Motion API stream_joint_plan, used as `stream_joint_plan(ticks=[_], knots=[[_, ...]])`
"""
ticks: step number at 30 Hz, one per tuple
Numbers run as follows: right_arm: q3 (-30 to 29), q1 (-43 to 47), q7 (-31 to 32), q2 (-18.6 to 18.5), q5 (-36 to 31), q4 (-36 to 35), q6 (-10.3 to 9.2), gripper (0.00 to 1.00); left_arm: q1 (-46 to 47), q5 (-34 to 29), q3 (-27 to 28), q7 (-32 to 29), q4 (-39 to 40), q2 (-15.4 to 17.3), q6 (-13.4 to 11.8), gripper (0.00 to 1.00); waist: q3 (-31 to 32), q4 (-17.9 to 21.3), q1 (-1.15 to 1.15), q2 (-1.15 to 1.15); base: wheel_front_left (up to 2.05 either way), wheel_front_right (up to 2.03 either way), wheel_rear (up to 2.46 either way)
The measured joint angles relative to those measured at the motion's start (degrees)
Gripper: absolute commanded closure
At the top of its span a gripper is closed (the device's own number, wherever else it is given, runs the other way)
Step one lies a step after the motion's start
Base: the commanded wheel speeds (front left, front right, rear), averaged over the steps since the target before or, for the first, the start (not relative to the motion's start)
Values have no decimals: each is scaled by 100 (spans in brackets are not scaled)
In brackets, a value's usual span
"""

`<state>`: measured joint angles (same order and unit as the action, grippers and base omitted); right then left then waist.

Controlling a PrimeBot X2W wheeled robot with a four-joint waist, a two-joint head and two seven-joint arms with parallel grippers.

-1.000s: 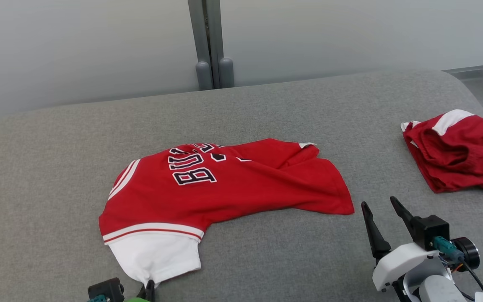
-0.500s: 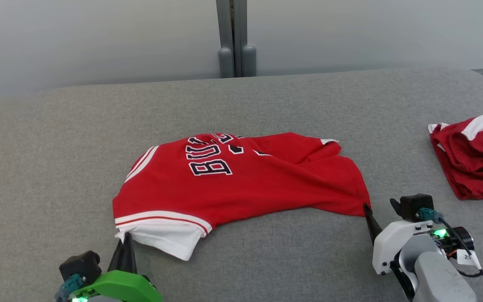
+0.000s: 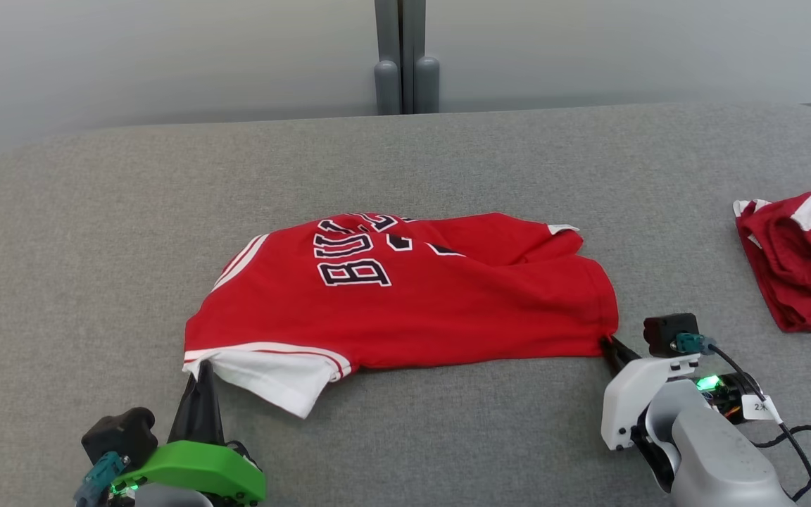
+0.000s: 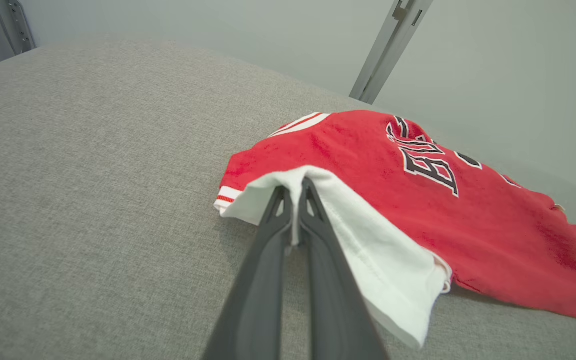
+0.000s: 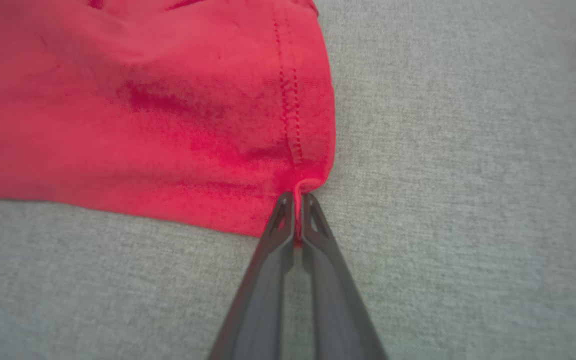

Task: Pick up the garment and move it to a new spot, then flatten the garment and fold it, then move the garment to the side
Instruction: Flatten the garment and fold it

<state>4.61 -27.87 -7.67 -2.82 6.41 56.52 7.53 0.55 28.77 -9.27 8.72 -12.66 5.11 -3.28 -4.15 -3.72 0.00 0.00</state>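
The garment (image 3: 405, 303) is a red jersey with dark lettering and a white sleeve, lying rumpled in the middle of the grey padded table (image 3: 448, 162). My left gripper (image 3: 200, 372) is shut on the white sleeve's edge at the garment's near left corner; the left wrist view shows the white cloth (image 4: 368, 250) pinched between the fingers of my left gripper (image 4: 295, 187). My right gripper (image 3: 611, 343) is shut on the red hem corner at the near right; in the right wrist view my right gripper (image 5: 295, 197) nips a small fold of the garment (image 5: 143, 110).
A second red and white garment (image 3: 803, 257) lies bunched at the table's right edge. A grey post (image 3: 405, 56) stands behind the table's far edge. Bare grey table stretches to the left and behind the jersey.
My right gripper has moved down to the red hem corner and shut on it. The left gripper, holding the white sleeve, has drawn it up and toward the jersey. The head camera has also shifted.
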Motion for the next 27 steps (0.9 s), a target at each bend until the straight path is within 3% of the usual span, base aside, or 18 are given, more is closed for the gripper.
stream_joint_plan(ticks=[8,15,20,27], knots=[[466,-285,-379,1,847,-287,0,100,293,389,193,-1,414,82,227,100,104,182,0,0,0,0,0],[678,-360,-452,3,1258,-1217,0,100,840,353,394,-278,1094,611,300,100,381,380,0,0,0,0,0],[497,-305,-148,-4,1318,-2563,0,100,1272,249,510,-635,1995,996,242,100,561,571,0,0,0,0,0],[-47,170,821,-151,1389,-5283,-1,100,1935,56,482,-1214,3186,1450,235,100,769,820,0,0,0,0,0]])
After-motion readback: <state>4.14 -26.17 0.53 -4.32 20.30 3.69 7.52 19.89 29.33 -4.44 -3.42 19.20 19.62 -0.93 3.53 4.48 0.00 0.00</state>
